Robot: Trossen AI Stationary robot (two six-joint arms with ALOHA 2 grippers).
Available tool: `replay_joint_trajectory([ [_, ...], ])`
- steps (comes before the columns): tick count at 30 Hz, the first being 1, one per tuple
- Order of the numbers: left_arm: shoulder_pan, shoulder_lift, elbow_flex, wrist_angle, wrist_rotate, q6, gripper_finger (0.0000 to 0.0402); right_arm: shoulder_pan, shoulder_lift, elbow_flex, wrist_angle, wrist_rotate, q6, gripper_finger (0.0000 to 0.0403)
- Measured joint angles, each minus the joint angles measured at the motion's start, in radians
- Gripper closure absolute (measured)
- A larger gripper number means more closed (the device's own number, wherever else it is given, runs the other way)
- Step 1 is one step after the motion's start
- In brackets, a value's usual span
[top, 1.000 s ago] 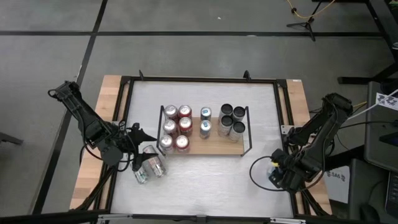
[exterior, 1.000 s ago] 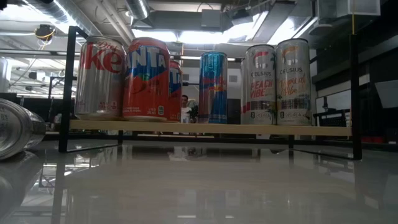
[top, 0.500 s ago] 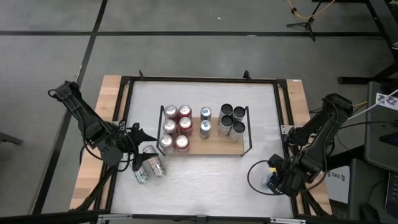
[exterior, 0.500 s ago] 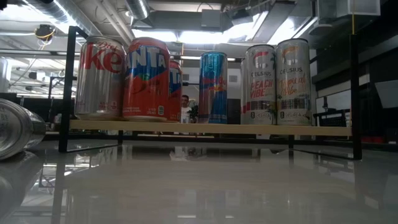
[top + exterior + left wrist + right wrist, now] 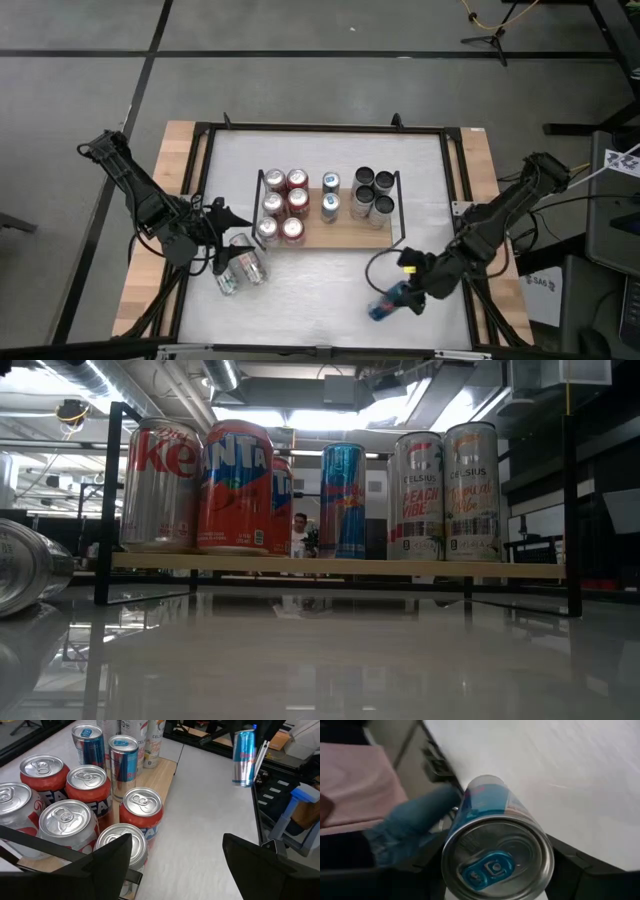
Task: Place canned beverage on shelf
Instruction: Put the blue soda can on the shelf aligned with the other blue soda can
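Twelve cans [image 5: 298,201] on shelf [image 5: 347,234]

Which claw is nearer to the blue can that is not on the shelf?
The right claw: it holds the blue can above the table, in front of the shelf. The left claw waits far across, beside two cans lying near the shelf's left end.

Bare shelf [image 5: 345,236] front strip beside cans [image 5: 282,205]
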Motion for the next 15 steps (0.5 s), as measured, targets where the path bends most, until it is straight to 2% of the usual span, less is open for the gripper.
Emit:
replay_joint_trajectory([
  [9, 0.0, 0.0, 0.0, -0.001, 0.0, 0.0, 0.0096, -0.131, 0.047, 0.004, 0.358, -0.003, -0.267, 0.0172],
  [15, 0.0, 0.0, 0.0, -0.001, 0.0, 0.0, 0.0096, -0.228, 0.098, 0.113, 0.363, -0.04, -0.519, 0.0171],
])
